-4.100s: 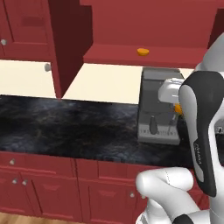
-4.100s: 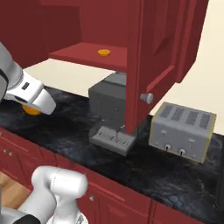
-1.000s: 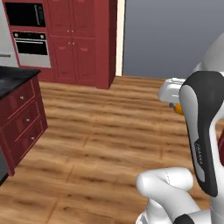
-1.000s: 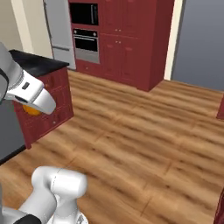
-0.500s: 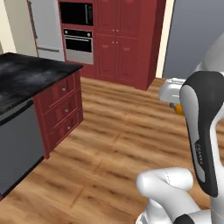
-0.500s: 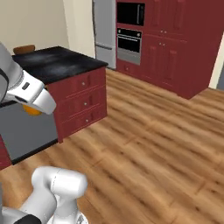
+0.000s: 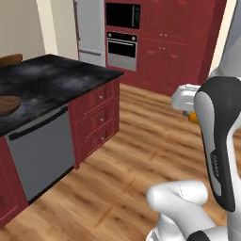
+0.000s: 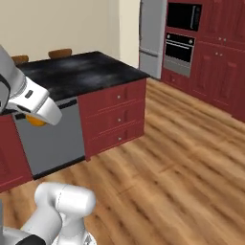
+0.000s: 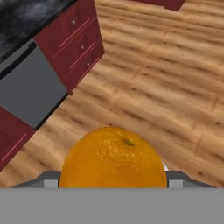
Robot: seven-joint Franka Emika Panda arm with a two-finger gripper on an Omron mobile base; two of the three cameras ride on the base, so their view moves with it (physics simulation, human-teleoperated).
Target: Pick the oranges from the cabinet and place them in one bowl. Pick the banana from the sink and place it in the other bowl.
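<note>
Glossy plank floor, black stone island; jaws (image 9: 113, 175) grasping round dimpled orange (image 9: 113, 159)

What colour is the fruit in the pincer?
Bright orange, clearest in the hand view.

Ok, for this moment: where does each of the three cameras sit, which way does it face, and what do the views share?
Left base view: behind the arm on its left, facing the black counter, wooden bowl, oven; white arm at right, orange peeking out.
Right base view: behind the arm on its right, facing the same counter, dishwasher, floor; arm at left with the orange under it.
Hand view: on the hand, looking down at the floor; the tool shut on the orange.
Shared: counter, red drawers, dishwasher, orange.
</note>
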